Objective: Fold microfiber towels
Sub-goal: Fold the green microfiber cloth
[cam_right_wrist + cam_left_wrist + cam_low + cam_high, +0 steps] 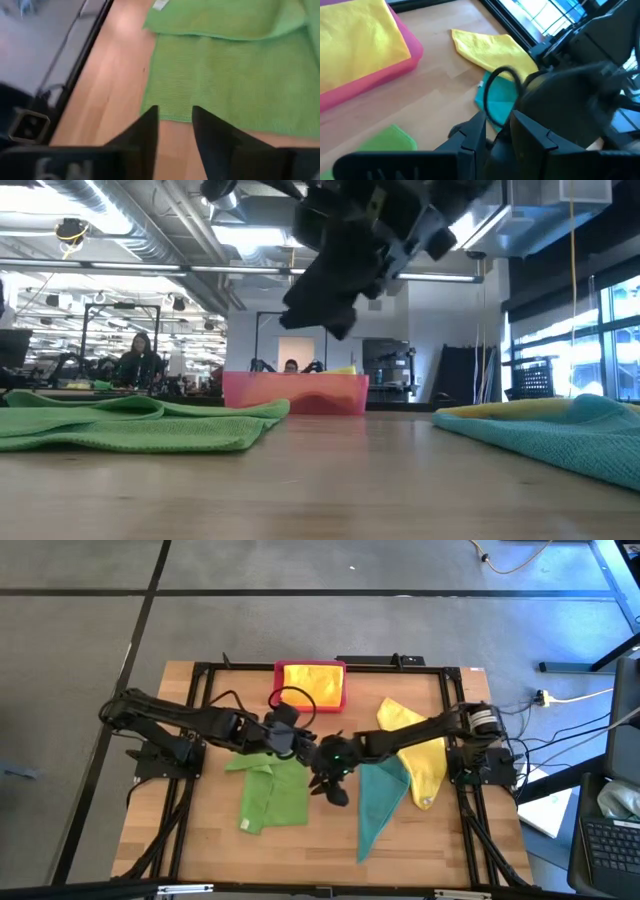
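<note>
**A:** Green cloth fills the near left of the low view: the bright green towel lies flat on the table, and the teal towel lies at the near right. What does the overhead add?

**B:** That the green heap is a single cloth. From above, the bright green towel is partly folded over itself, left of table centre. The teal towel runs toward the front edge right of centre, with a yellow towel spread beside it under the right arm.

**A:** And the grippers?

**B:** Both meet over the middle, between the green towel and the teal one. The right gripper hangs just beside the bright green towel's inner edge; its wrist view shows that towel ahead of its fingers, which stand parted with nothing between them. The left gripper is near the green towel's far edge, also parted and empty, and its wrist view looks past the right arm at the teal and yellow towels.

**A:** Any container?

**B:** The pink tray sits at the back of the table, holding a second yellow towel. The low view shows the tray's wall and a bit of yellow cloth above it.
</note>
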{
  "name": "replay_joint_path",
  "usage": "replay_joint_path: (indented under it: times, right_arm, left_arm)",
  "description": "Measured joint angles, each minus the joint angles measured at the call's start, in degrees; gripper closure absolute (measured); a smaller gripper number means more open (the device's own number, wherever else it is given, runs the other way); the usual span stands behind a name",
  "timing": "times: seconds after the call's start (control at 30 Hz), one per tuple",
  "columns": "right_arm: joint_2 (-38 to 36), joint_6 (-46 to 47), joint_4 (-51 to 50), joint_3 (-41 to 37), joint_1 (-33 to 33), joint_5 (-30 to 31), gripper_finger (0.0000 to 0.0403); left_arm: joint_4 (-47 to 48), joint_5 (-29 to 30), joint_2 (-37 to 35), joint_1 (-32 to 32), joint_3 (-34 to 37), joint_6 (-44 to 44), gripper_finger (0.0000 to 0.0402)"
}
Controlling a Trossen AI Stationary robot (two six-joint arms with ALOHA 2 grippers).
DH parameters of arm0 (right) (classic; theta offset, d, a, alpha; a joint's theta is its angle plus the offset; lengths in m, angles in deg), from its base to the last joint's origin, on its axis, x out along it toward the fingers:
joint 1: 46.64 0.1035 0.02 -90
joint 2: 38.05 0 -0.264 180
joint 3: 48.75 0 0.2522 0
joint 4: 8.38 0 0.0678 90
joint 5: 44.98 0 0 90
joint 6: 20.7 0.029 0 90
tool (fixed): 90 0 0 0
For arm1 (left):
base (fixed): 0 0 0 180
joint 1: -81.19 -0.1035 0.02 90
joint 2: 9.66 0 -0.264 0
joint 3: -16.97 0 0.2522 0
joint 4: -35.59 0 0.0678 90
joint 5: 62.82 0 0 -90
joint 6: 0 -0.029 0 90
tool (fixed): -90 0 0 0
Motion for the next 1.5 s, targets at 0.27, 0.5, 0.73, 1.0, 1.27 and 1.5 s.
replay_joint_path:
  times: [0.27,0.5,0.73,1.0,1.27,1.5]
  right_arm:
    - [6.26,-15.23,-3.89,6.07,0.0,0.0,0.0393]
    - [10.29,-15.17,-1.85,6.06,-0.51,0.12,0.0396]
    - [13.73,-12.52,6.73,6.07,-0.71,1.4,0.0391]
    - [17.46,-9.98,5.32,6.31,-0.72,0.46,0.0395]
    - [16.22,-8.68,-14.63,6.27,-0.79,-9.15,0.0398]
    - [14.7,-10.23,-35.89,5.94,-1.01,-16.61,0.0392]
  left_arm:
    - [6.11,-0.53,-3.73,0.56,0.0,3.62,0.032]
    - [9.69,-0.01,-3.96,1.81,0.0,4.55,0.032]
    - [9.69,-0.65,-2.96,1.81,0.0,4.19,0.032]
    - [10.88,-2.79,-2.96,0.54,0.0,0.86,0.032]
    - [13.03,-4.99,-2.96,-1.36,0.0,-2.58,0.032]
    - [17.06,-4.52,-2.94,-1.95,0.0,-3.5,0.032]
